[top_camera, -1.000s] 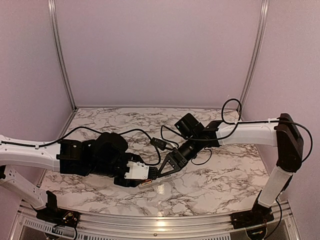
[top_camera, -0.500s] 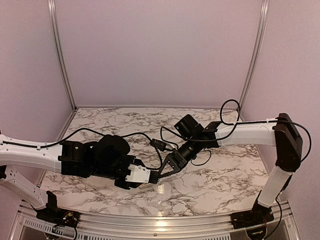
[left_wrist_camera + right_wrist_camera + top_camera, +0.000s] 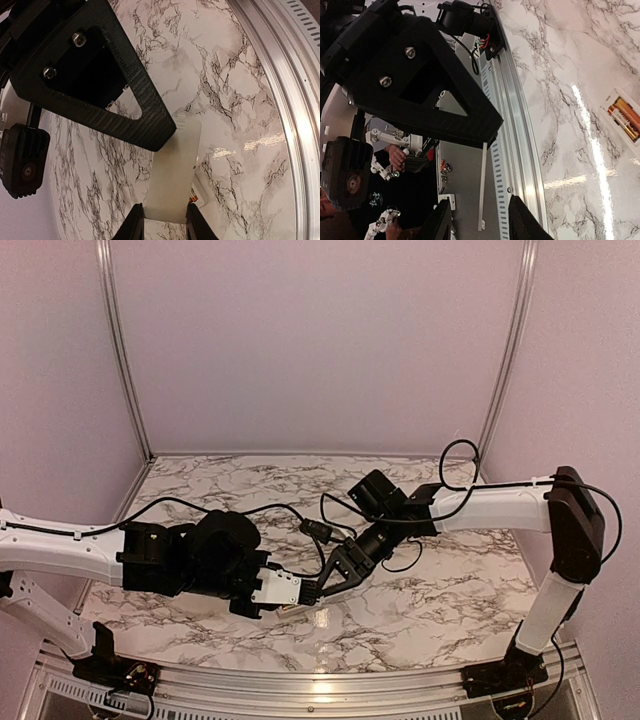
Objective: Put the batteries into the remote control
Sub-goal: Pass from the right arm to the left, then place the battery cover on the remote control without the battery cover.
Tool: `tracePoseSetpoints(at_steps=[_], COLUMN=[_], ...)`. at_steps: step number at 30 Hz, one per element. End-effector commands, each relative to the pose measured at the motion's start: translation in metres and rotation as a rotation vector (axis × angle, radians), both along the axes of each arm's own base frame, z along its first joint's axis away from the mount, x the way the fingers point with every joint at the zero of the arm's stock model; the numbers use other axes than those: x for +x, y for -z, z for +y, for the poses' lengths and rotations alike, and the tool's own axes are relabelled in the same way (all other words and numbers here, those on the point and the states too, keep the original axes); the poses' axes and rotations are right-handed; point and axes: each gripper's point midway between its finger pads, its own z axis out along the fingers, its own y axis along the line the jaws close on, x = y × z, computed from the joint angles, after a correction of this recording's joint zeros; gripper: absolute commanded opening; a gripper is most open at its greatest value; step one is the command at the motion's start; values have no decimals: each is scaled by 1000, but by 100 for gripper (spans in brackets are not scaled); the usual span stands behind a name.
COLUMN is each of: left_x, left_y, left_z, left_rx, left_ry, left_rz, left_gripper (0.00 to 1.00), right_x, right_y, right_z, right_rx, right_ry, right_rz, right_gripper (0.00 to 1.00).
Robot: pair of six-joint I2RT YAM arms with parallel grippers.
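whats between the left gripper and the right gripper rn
A thin white cover panel bridges them: the left gripper has its jaws shut on one end, and the other end reaches the right gripper, whose jaws stand open. Left wrist view shows it.

Front centre of table [image 3: 440,615]: left gripper [image 3: 303,592], clamping a white cover [image 3: 172,170], is met tip to tip by the spread right gripper [image 3: 322,586]; passage between them is blocked. A cable [image 3: 318,528] hangs just behind. Bare marble is seen at the back and right.
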Motion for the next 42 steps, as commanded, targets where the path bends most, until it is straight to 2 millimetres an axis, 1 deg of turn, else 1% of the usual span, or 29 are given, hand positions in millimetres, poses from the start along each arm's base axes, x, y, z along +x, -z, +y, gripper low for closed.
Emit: tracePoseSetpoints(at_steps=[1,2,4,5,8,11,14,17,21,25,29,34,40,42], left_x=[4,7,12,15,24,26,25,30,34,35,36,36,33,32], left_y=[-6,-5,-2,0,5,11,30,42,57,77,88,100,113,116], left_z=[3,4,9,11,17,21,30,40,48,47,40,36,35,35], left_rx=[-55,-65,-80,-99,-160,-234,-254,-276,-258,-209,-196,-168,-138,-131], left_ry=[-110,-155,-236,-284,-429,-544,-642,-719,-756,-757,-750,-735,-718,-710], left_rz=[81,107,166,201,293,391,466,467,437,422,428,428,438,442], left_gripper=[10,8,9,9,10,11,12,12,12,13,14,16,17,17], right_x=[22,31,56,68,98,113,118,116,113,105,93,81,73,69], right_y=[-7,-9,-10,-8,-13,-16,-21,-24,-20,-15,-5,6,17,20], right_z=[-1,-4,-15,-22,-38,-48,-50,-47,-42,-32,-18,-6,3,6], right_rx=[16,17,13,6,21,22,36,70,106,114,101,100,88,83], right_ry=[48,80,176,229,365,450,483,471,454,434,411,385,367,356], right_rz=[-57,-65,-81,-89,-135,-204,-250,-241,-201,-186,-160,-117,-67,-54], right_gripper=[42,44,46,47,48,49,50,49,49,49,46,40,28,27])
